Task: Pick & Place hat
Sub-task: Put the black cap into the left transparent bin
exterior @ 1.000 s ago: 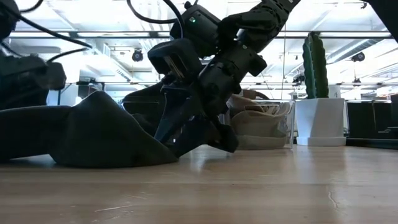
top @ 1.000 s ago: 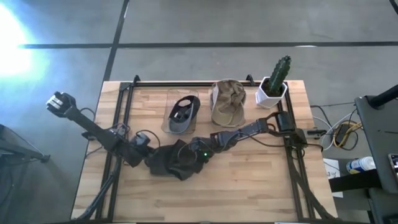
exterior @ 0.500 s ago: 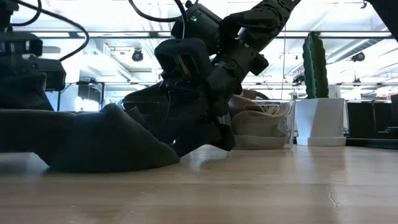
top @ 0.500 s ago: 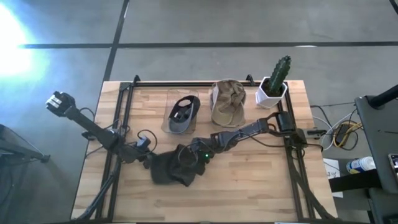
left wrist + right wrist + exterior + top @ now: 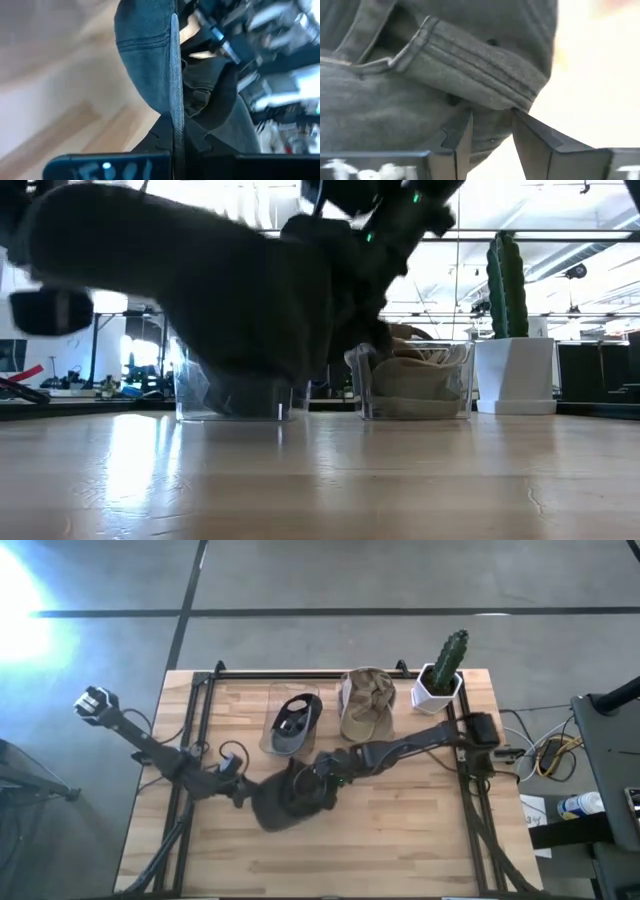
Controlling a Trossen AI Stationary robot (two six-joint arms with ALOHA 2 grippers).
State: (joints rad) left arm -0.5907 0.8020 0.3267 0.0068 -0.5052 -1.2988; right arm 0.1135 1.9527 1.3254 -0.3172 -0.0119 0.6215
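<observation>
A dark grey hat [image 5: 288, 804] hangs between my two grippers above the table's middle; in the low view the hat [image 5: 200, 290] is clear of the wooden top. My left gripper [image 5: 243, 794] is shut on its left side, my right gripper [image 5: 320, 778] is part open at its right side. Behind them, a grey-black hat [image 5: 293, 722] lies in a clear bin and a tan hat [image 5: 364, 706] lies in a second clear bin. My left gripper pinches the hat's stiff brim edge [image 5: 174, 115] between its two fingers, coming level from the table's left. The brim stands on edge and runs on away from the fingers. The hat is lifted clear of the table. My right gripper has its two fingers parted at the stitched band at the crown's rim [image 5: 492, 102], coming from the table's right and slanting down. The cloth lies beyond the fingertips. The hat hangs clear of the table.
Two clear bins [image 5: 415, 385] stand side by side at the table's far middle. A cactus in a white pot [image 5: 442, 678] stands at the far right corner. A black frame rail [image 5: 205, 710] runs along the table's left, far and right sides.
Both grippers have gone up with the dark hat. It lay slumped on the table a second ago and now hangs clear of it, bunched closer between the two grippers. My right gripper has also gone a little toward the far edge.
</observation>
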